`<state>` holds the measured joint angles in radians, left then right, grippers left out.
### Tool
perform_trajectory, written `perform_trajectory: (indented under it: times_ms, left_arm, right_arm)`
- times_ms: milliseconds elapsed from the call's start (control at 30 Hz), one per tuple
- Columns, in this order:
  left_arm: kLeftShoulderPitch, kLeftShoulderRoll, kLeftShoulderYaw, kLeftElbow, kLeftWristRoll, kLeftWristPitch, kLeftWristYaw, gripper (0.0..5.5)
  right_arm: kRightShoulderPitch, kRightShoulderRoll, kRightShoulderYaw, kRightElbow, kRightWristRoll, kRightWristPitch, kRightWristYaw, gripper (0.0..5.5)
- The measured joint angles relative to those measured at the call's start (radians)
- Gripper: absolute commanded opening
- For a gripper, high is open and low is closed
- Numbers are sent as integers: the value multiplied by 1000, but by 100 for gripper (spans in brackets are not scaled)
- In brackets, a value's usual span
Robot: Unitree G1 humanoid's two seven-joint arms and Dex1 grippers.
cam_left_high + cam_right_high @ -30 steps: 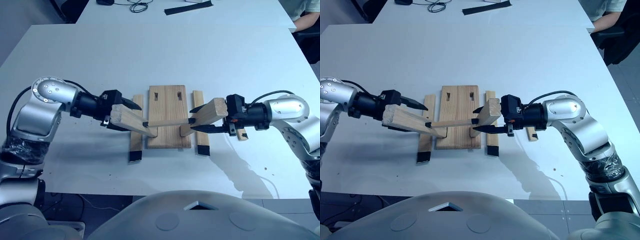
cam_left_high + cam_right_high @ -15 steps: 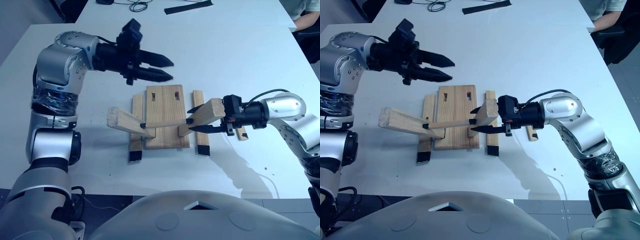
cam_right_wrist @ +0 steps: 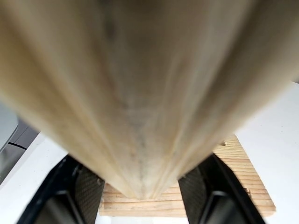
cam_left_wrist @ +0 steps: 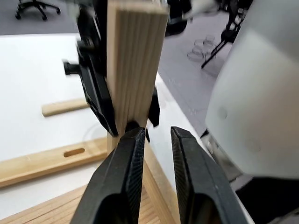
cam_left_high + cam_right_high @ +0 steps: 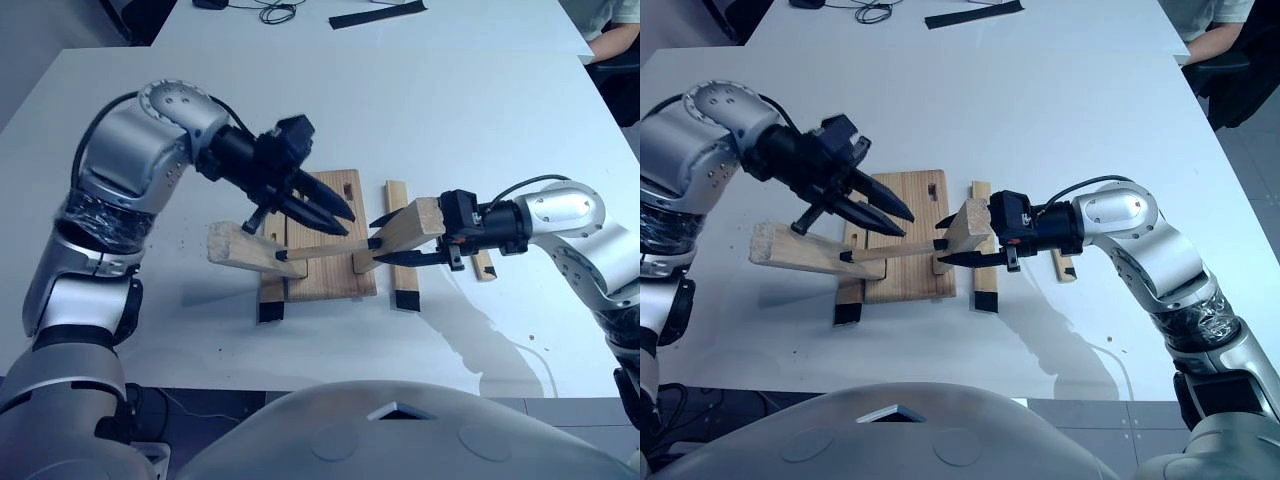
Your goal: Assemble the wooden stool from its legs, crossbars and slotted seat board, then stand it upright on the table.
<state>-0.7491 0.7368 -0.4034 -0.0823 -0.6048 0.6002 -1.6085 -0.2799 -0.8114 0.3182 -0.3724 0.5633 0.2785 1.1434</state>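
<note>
right claw (image 5: 386, 238) — clamped on leg (image 5: 413, 224) | left claw (image 5: 346, 222) — parted, near crossbar (image 5: 330, 249)

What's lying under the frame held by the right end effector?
The seat board lies flat on the table under the frame, flanked by a left leg and right leg. The left end effector covers its far left corner, hiding anything there; one slot shows.
</note>
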Motion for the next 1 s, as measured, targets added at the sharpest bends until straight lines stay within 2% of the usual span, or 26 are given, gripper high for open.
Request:
perform_trajectory:
  times_ms: [133,467,833,1000]
  left_arm:
    - [17,1,-72,-1,52,-80,0,103]
    - [8,1,-162,82,58,-205,-2,103]
    - [14,-3,-169,114,42,-229,-3,103]
    - [44,-47,-102,143,-9,-84,30,103]
  right_arm:
    - [-7,12,9,-1,-11,-1,0,204]
    - [-24,20,28,9,-17,-3,0,204]
    - [-41,21,40,23,-17,-4,3,204]
    - [-51,21,39,38,-17,-10,20,204]
